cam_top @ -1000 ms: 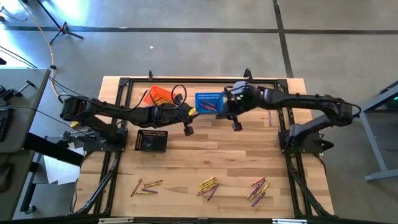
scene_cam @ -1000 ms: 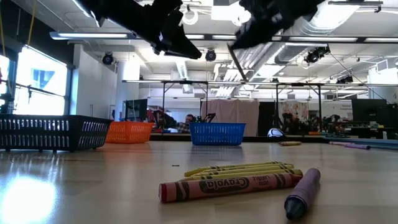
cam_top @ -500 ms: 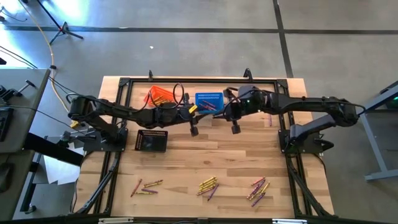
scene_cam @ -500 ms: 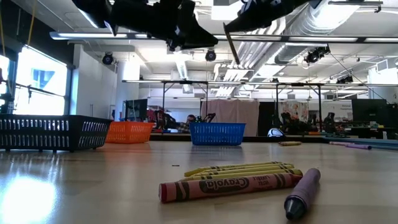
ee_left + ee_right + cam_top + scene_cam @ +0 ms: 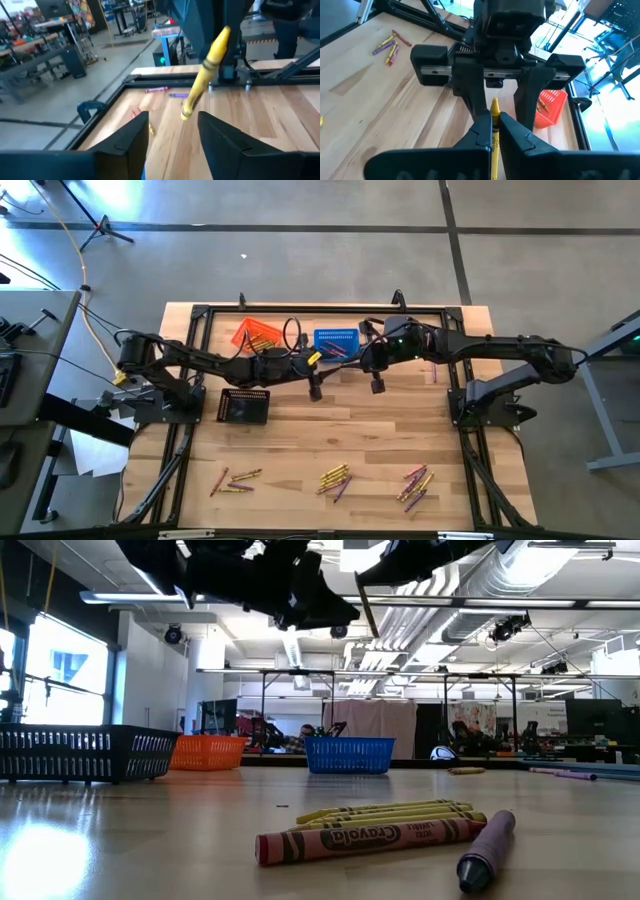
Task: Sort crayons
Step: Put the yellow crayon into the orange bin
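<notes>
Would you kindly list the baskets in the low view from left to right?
Black basket → orange basket → blue basket.

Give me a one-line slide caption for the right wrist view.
Right gripper shut on a yellow crayon, facing the open left gripper; orange basket beyond.

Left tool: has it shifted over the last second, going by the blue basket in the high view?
Yes. The left tool has moved rightward, from below the gap between the orange basket and the blue basket to just under the blue basket's left corner.
</notes>
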Motion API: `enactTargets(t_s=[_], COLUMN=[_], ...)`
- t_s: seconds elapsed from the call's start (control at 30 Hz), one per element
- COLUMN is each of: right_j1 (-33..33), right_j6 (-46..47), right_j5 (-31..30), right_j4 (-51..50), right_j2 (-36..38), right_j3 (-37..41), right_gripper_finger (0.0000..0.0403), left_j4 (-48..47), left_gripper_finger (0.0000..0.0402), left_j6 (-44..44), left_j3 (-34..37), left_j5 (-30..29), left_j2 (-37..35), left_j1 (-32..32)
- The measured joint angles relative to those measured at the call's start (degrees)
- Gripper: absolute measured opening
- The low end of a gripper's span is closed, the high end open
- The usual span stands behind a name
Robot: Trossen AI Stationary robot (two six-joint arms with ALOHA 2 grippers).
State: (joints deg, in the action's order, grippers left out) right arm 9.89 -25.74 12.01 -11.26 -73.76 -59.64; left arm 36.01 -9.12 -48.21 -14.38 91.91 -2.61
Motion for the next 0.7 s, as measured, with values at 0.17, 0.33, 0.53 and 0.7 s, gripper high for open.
enactTargets(t_s=[0.17,0.33,0.53,0.7], right_j1=[0.0,-0.6,-2.1,-3.5], right_j6=[0.0,0.0,0.0,0.0], right_j5=[0.0,0.0,0.1,0.0], right_j4=[0.5,3.9,5.8,6.4], right_j2=[0.0,0.0,-0.1,-0.1], right_j3=[0.0,0.0,0.0,0.0], right_gripper_finger=[0.0002,0.0002,0.0002,0.0002], left_j4=[1.7,2.7,6.8,8.9], left_gripper_finger=[0.0184,0.0193,0.0191,0.0191], left_j6=[0.0,0.3,0.0,0.0], left_j3=[0.0,0.0,0.0,0.0], left_j5=[3.3,5.4,4.8,4.1], left_j2=[0.1,0.2,0.2,0.2], left_j1=[0.0,0.8,1.0,0.9])
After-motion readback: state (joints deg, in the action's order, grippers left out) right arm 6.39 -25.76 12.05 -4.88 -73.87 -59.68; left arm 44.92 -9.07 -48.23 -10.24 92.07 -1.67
